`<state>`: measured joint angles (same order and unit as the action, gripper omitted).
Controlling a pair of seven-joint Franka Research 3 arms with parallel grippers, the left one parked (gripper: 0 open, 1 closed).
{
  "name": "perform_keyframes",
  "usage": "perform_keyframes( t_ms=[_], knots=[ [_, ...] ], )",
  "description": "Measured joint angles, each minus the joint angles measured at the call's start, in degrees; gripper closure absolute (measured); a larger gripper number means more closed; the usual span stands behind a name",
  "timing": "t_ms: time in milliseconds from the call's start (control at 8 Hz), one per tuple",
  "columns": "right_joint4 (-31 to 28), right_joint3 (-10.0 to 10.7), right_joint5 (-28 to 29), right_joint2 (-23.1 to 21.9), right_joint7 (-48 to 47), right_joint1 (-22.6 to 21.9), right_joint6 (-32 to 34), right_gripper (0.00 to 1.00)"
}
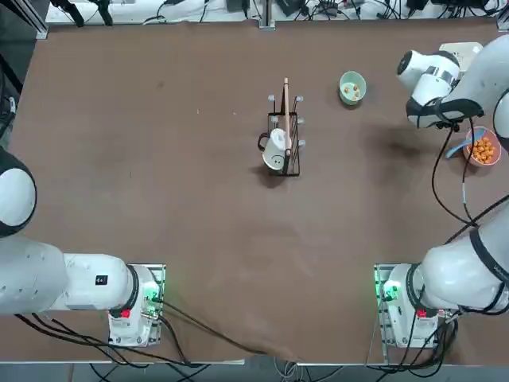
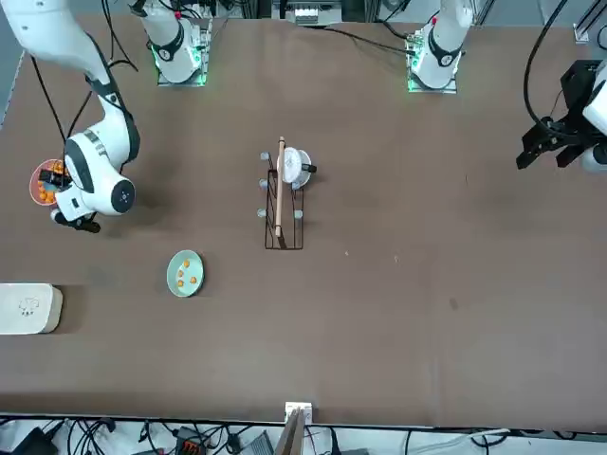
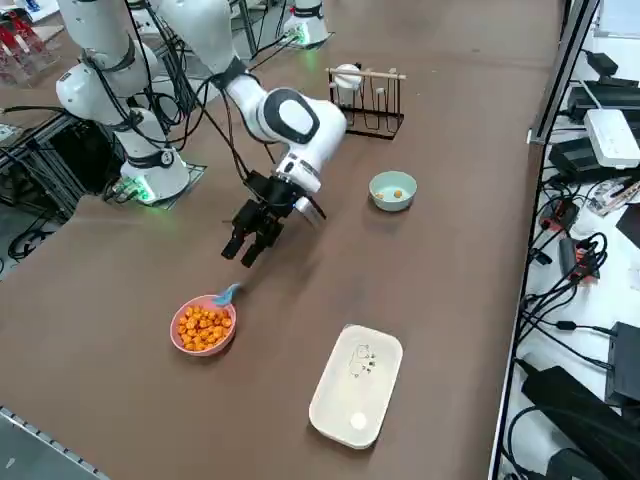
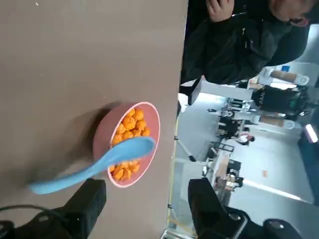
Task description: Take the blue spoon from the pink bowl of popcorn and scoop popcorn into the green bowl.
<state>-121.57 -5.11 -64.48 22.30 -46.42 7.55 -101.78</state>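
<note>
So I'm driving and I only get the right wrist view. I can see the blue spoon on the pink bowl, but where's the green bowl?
Observer: The green bowl is on the table to the robot's right of the rack with the white mug. A few popcorn pieces are in it.

Operator: Cool! Is my hand near it?

Observer: Nearer the pink bowl. Your right gripper hangs open over the table beside that bowl, not holding the blue spoon.

Operator: Anything else I can't see?

Observer: Yes, a white box farther from the arms' bases than both bowls.
</note>
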Motion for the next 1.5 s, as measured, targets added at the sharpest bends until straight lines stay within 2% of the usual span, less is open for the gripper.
perform_keyframes(
  t_ms=[375,875,1250,1500],
  knots=[
    [2.0,-2.3,10.5,-3.2,2.4,-0.3,0.0,0.0],
    [14.9,-4.6,34.7,-6.0,10.5,-1.1,2.2,0.0],
    [24.4,-4.7,52.8,-7.6,24.2,-1.3,6.1,0.0],
    [30.1,-4.4,58.8,-8.9,31.1,-0.9,8.6,0.0]
  ],
)
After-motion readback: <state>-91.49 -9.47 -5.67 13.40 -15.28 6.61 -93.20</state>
